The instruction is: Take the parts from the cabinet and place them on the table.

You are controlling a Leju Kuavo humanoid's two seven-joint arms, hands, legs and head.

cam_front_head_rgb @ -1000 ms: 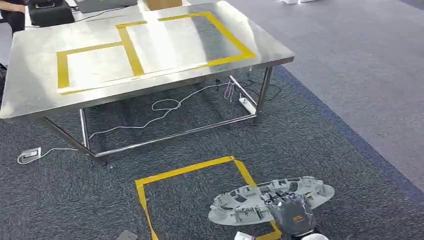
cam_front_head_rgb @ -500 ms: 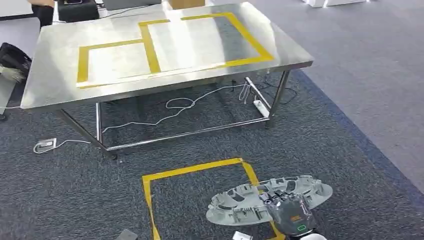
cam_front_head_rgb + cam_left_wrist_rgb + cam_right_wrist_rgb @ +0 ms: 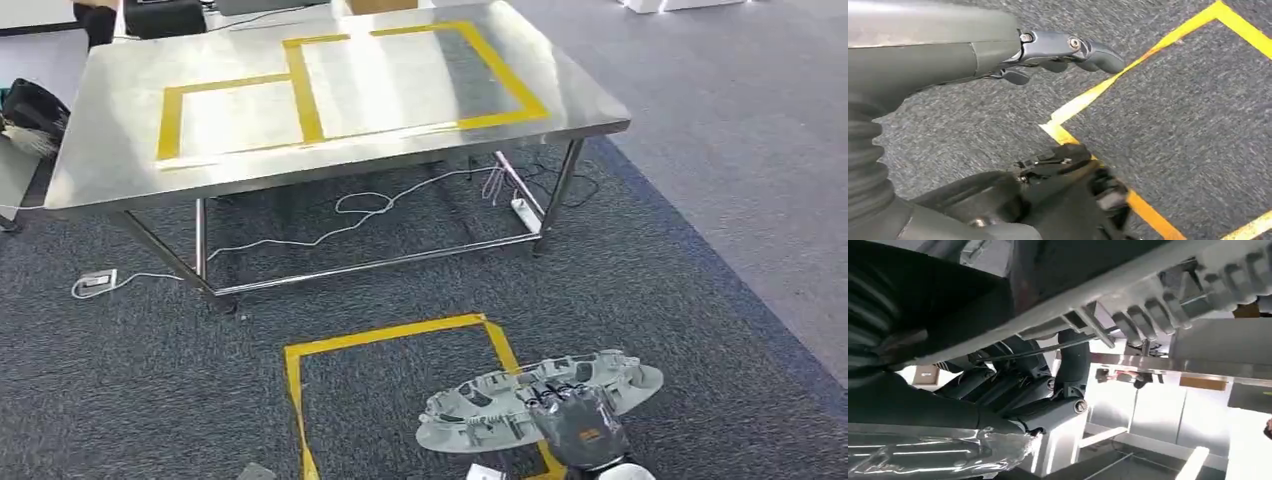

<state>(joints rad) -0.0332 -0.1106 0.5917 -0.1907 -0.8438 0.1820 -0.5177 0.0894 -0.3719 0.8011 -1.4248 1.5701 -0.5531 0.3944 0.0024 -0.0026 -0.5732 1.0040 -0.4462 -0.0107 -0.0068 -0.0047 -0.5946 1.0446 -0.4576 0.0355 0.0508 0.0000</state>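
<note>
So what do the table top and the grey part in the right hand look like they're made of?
Table top: probably stainless steel, brushed finish; it mirrors the ceiling light in soft glare. Grey part, gripped by the right hand: looks like matte moulded plastic, with thin ribs and clips on its surface.

My right hand [image 3: 583, 432] is grey with dark fingers and a small orange mark on its back; the part [image 3: 540, 397] in it is pale grey plastic, ribbed underneath. My left hand [image 3: 1048, 50] is grey with darker fingers. Table [image 3: 90, 150] is shiny silver steel with yellow tape rectangles [image 3: 305, 90] on top. Carpet [image 3: 130, 380] is dark grey speckled, lighter grey band on the right. Yellow tape square [image 3: 380, 338] on the carpet. White cable [image 3: 345, 215] and white power strip [image 3: 519, 209] under the table.
</note>
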